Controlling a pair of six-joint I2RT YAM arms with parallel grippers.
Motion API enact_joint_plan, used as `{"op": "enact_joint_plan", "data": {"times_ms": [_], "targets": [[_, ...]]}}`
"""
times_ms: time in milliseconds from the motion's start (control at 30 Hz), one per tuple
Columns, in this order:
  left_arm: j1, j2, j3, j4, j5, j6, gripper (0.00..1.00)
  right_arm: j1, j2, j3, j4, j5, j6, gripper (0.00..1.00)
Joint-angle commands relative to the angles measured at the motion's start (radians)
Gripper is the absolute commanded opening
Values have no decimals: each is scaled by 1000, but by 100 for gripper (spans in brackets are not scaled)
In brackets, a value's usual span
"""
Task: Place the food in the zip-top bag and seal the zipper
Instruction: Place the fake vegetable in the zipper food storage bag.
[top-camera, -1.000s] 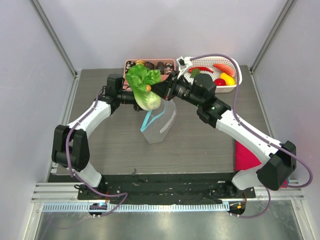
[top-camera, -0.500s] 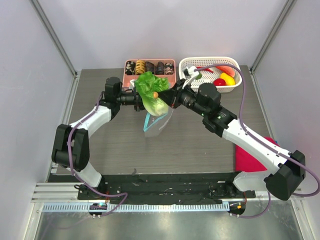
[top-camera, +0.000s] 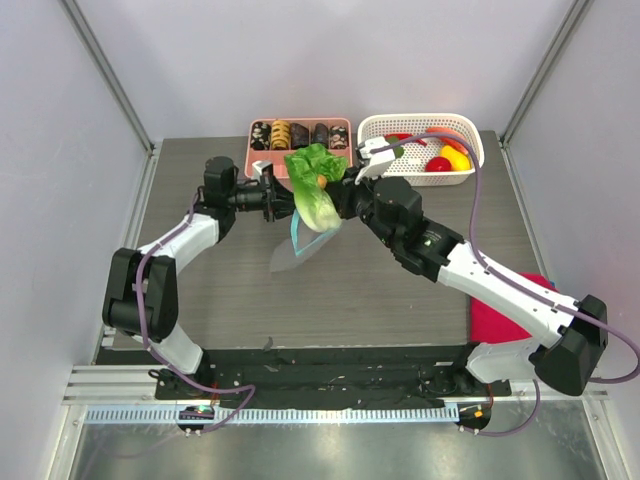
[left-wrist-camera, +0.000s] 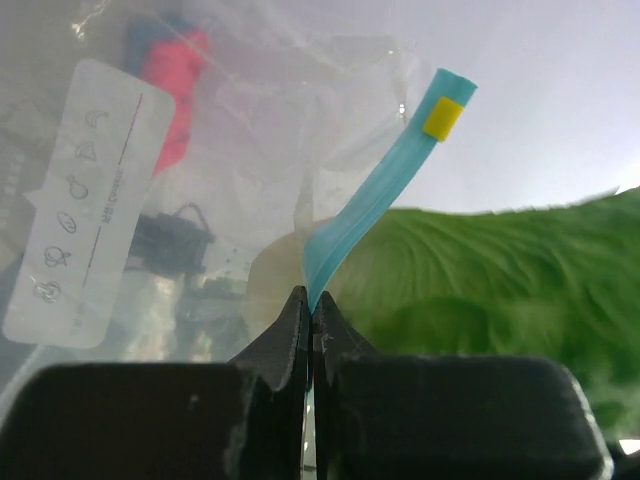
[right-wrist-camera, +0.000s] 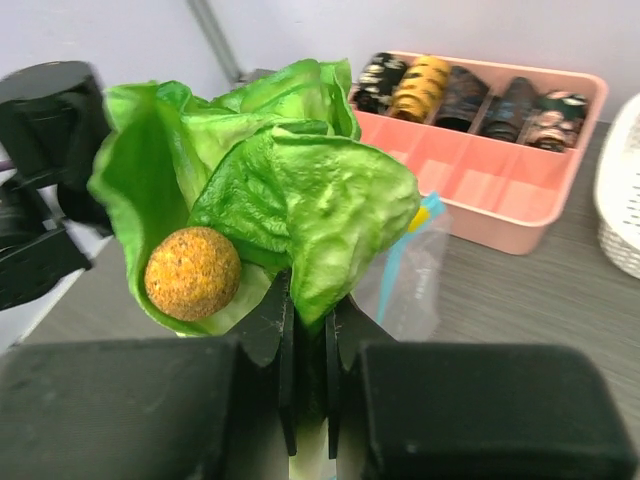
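1. A magenta cloth (top-camera: 497, 312) lies at the near right edge of the surface.
2. Over the middle of the surface hangs the clear crinkly zip-top bag (top-camera: 298, 248), its pale rectangular label (left-wrist-camera: 85, 200) facing the left wrist camera. Whether its lower end touches the surface cannot be told.
3. The left jaws are closed tight, pinching the thin light-blue zipper strip (left-wrist-camera: 370, 200) at the bag's upper edge. A small yellow tab sits near the strip's free end.
4. Just right of that, the right jaws stand only a sliver apart, clamped on the green leafy toy lettuce (right-wrist-camera: 290, 190). A small speckled orange ball (right-wrist-camera: 192, 272) rests against its leaves. The lettuce's pale base meets the bag's top, and whether it is inside cannot be told.
5. Along the far edge sits the pink compartment tray (right-wrist-camera: 480, 190) with dark roll-shaped pieces (right-wrist-camera: 470, 95) in its back row.
6. At the far right corner, the white lattice basket (top-camera: 450, 181) holds a red tomato (top-camera: 438, 164) and a yellow piece (top-camera: 457, 158).
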Motion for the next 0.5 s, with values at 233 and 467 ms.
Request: {"op": "enact_joint_plan", "data": {"times_ms": [233, 467], "targets": [[50, -16, -61, 129, 64, -103, 0, 3, -5, -56, 96, 220, -149, 1], [69, -17, -96, 343, 46, -206, 0, 35, 3, -50, 45, 76, -22, 1]]}}
